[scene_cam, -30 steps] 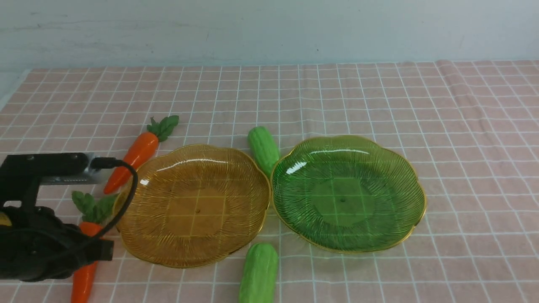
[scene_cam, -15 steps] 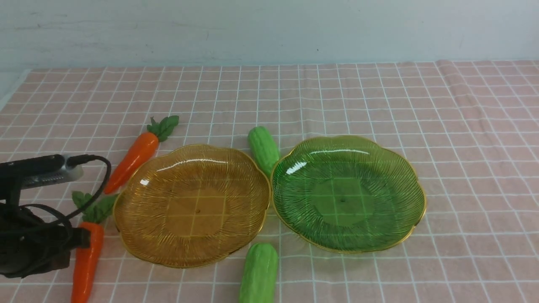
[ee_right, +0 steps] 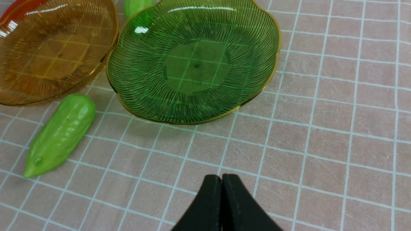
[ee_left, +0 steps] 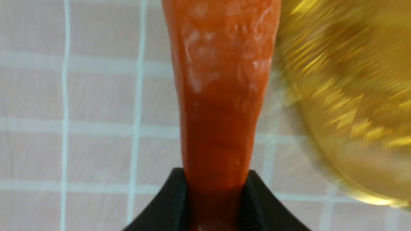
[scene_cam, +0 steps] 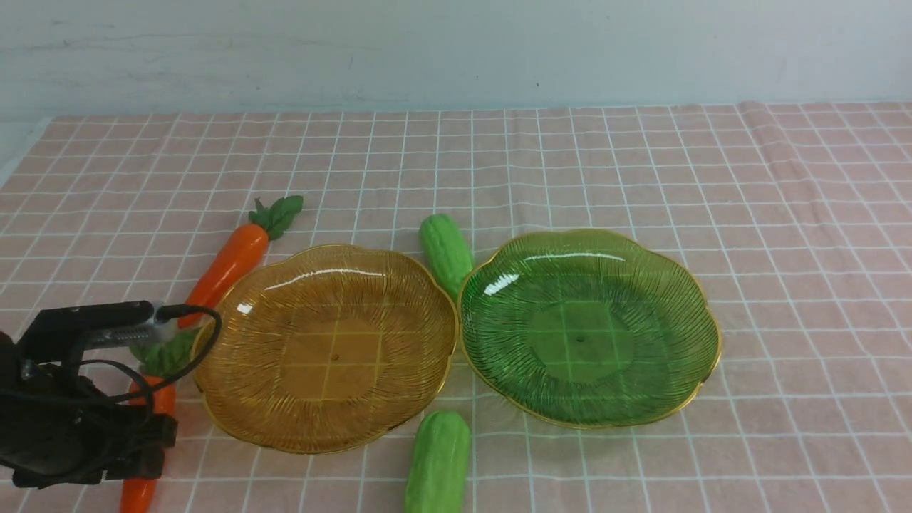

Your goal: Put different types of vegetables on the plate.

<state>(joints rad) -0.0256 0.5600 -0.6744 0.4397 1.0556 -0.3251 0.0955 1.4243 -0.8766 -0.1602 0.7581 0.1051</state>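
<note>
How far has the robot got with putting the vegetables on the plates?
Nothing is plated: the amber glass plate and green glass plate are bare. The left end effector is closed on the nearer orange toy carrot. The farther carrot and both green toy gourds remain.

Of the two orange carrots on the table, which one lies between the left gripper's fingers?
The nearer carrot, left of the amber plate; the other carrot lies beyond, untouched.
</note>
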